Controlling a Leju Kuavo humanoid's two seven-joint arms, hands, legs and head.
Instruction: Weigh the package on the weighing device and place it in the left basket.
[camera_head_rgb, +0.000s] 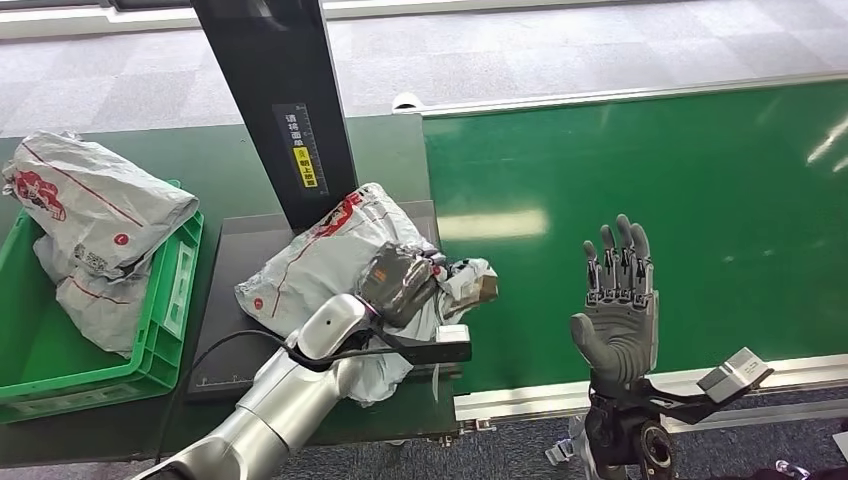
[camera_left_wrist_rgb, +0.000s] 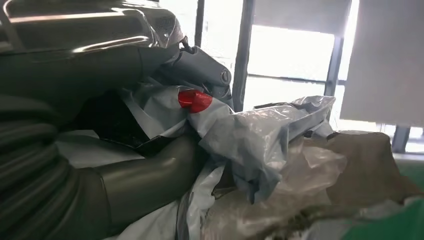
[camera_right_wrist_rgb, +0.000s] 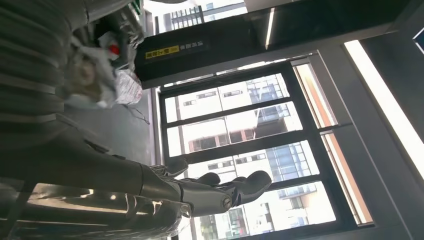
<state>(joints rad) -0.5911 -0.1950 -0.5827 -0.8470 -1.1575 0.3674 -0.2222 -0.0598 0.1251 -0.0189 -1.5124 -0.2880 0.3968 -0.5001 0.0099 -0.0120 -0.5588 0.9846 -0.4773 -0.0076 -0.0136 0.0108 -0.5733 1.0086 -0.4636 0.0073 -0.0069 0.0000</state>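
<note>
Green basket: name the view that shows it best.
Head view: the green basket sits at the left, packages inside. Neither wrist view gives a recognisable look at it.

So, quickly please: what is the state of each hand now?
Left hand: closed on the grey package being carried over the weighing device.
Right hand: open, holding nothing.

Silver arms, a black cable (camera_head_rgb: 215, 350), and grey, dark-fingered right hand (camera_head_rgb: 617, 320).

Green crate (camera_head_rgb: 170, 300), scale (camera_head_rgb: 240, 300) on table (camera_head_rgb: 390, 160)
</note>
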